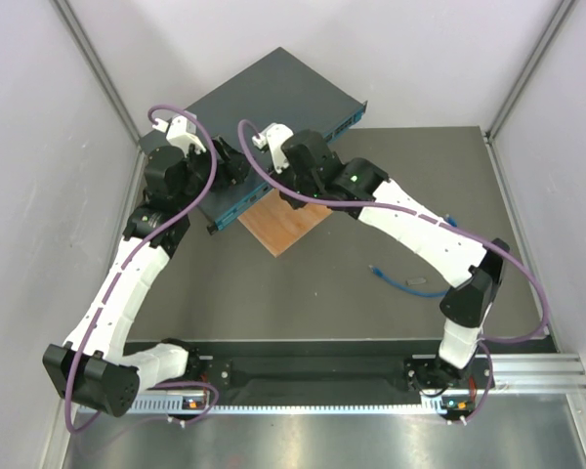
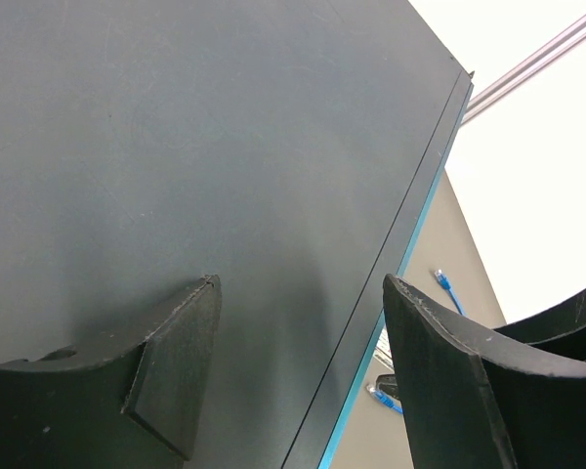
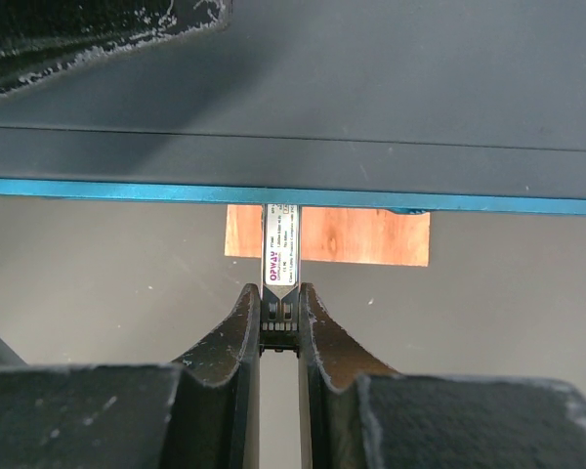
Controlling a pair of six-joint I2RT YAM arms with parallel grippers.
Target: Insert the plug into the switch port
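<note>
The switch [image 1: 264, 98] is a flat dark teal box at the back left, raised on a wooden square [image 1: 283, 223]. My right gripper [image 3: 279, 315] is shut on a small grey metal module with a white label [image 3: 279, 256]. The module's far end meets the switch's blue front face [image 3: 127, 189]. In the top view the right gripper [image 1: 285, 188] is at that front edge. My left gripper [image 2: 301, 283] is open and empty over the switch top [image 2: 225, 147] near its front edge, as the top view [image 1: 225, 166] also shows. The plug [image 1: 376, 269] is the module in my right gripper.
A thin blue cable [image 1: 410, 284] lies on the dark table right of centre, also seen in the left wrist view [image 2: 441, 281]. The wooden square [image 3: 371, 234] shows under the switch. White walls enclose the table on three sides.
</note>
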